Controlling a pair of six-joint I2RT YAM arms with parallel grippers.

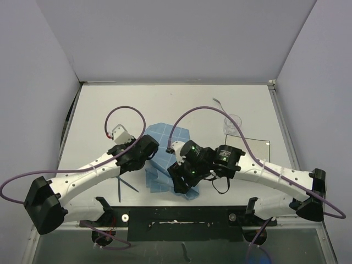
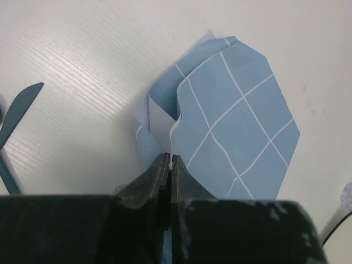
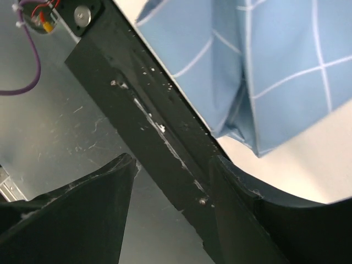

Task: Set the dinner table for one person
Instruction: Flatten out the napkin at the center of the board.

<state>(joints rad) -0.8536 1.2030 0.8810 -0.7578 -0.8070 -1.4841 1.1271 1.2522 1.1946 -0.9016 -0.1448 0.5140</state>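
Left gripper [image 2: 169,162] pinches the folded blue mat [image 2: 242,121], likely to spread it across the dinner table [image 1: 181,104], while right gripper [image 3: 173,162] hovers, jaws apart.

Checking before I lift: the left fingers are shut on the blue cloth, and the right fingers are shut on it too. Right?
Not quite. The left fingers are shut on the blue cloth, but the right fingers stand open above the black rail, gripping nothing; the right wrist view shows it.
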